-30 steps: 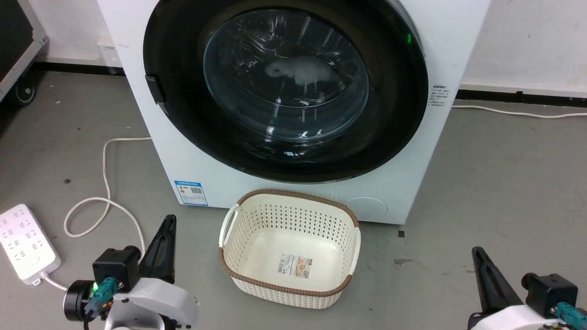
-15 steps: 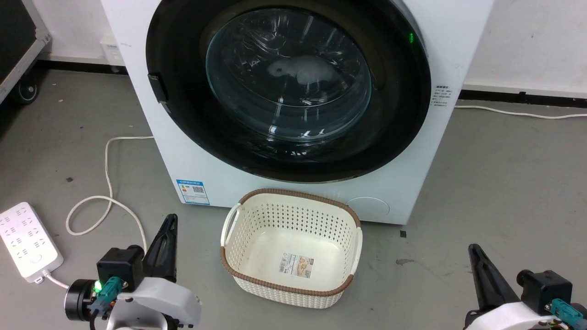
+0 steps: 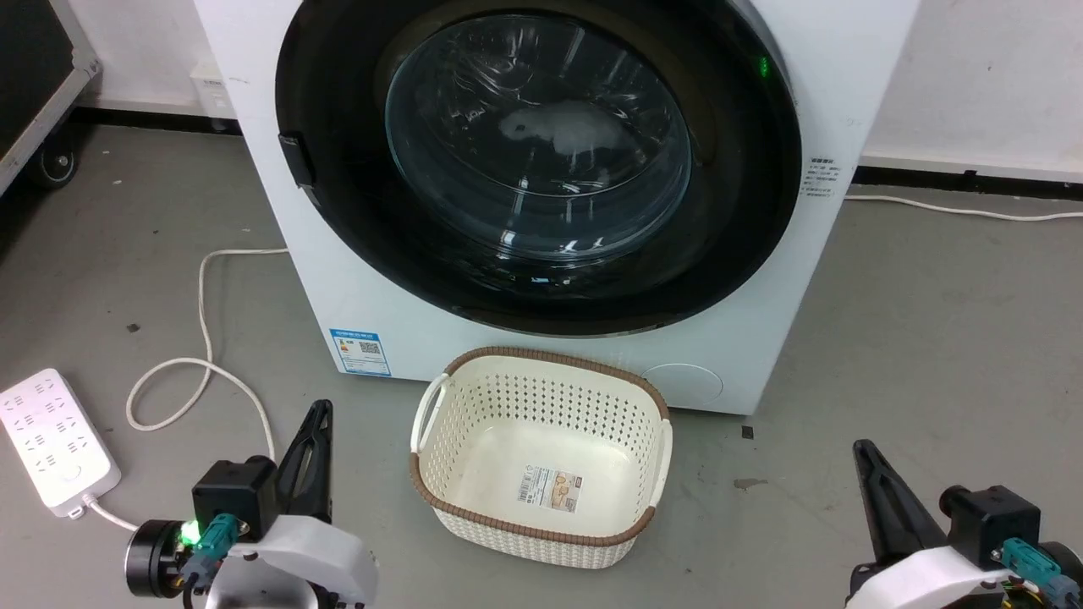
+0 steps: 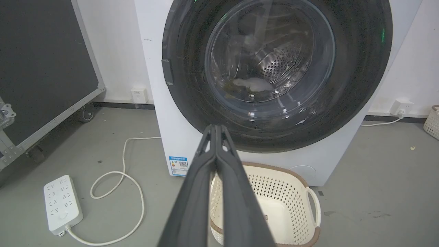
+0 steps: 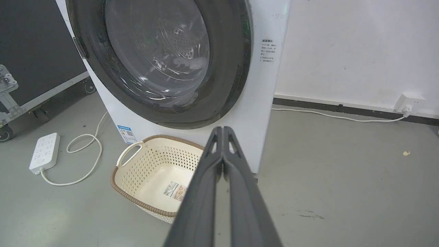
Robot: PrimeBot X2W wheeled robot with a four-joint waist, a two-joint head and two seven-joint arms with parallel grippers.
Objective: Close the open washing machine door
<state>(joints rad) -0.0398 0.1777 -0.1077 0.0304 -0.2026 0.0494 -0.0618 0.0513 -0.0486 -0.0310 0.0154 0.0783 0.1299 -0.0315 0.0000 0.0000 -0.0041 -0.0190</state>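
We saw the washing machine door (image 3: 541,161) lying flat against the front of the washing machine (image 3: 355,288), upper centre of the head view. Its black rim sat against the white panel all round. Something pale showed through the glass. A blue label (image 3: 360,351) was at the machine's lower left. A cream basket (image 3: 541,357) sat on the floor just below the door. The left gripper (image 3: 318,416) was at lower left and the right gripper (image 3: 863,452) at lower right, both well apart from the door. Both had their jaws clenched on nothing. A power strip (image 3: 51,440) and a looped cable (image 3: 203,338) lay at the left.
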